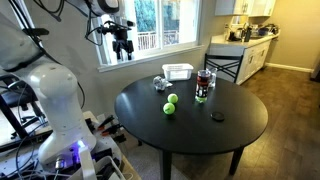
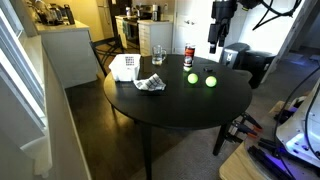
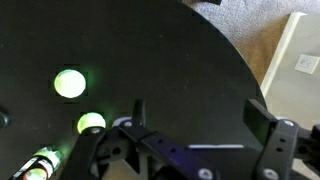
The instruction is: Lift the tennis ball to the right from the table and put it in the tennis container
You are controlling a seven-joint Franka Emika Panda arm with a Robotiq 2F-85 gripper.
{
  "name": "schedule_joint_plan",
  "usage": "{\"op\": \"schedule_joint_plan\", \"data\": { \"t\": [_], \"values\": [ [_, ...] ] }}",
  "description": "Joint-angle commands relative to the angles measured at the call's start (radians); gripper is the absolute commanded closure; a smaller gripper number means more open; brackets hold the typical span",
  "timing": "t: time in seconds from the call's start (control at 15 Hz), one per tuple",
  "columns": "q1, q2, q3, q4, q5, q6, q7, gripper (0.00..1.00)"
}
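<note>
Two identical yellow-green tennis balls lie side by side on the round black table (image 1: 240, 125); one ball (image 1: 171, 99) (image 2: 192, 77) (image 3: 69, 83) sits close to the other ball (image 1: 168, 108) (image 2: 210, 81) (image 3: 91, 123). The tennis container (image 1: 203, 85) (image 2: 189, 57), a clear tube with a dark red upper part, stands upright near them; it shows at the lower left of the wrist view (image 3: 40, 162). My gripper (image 1: 122, 42) (image 2: 218, 40) (image 3: 200, 115) hangs high above the table, open, with nothing between its fingers. It is well apart from both balls.
A low white tray (image 1: 178, 71) (image 2: 125, 66) sits at the table's far side with a crumpled cloth (image 1: 160, 82) (image 2: 150, 84) beside it. A clear glass (image 2: 157, 55) stands nearby. A small dark object (image 1: 217, 116) lies near the table edge. A chair (image 1: 222, 66) stands behind.
</note>
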Motion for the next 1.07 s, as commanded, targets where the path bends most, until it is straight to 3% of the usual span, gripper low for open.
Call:
{"op": "schedule_joint_plan", "data": {
  "t": [0.0,0.27,0.67,1.0],
  "values": [
    [-0.069,-0.007,-0.046,-0.035,-0.100,0.084,0.015,0.00],
    [-0.152,0.017,-0.105,-0.056,-0.205,0.229,0.024,0.00],
    [-0.208,0.174,-0.170,-0.056,-0.216,0.528,0.000,0.00],
    [-0.228,0.299,-0.214,-0.022,-0.191,0.582,-0.017,0.00]
  ]
}}
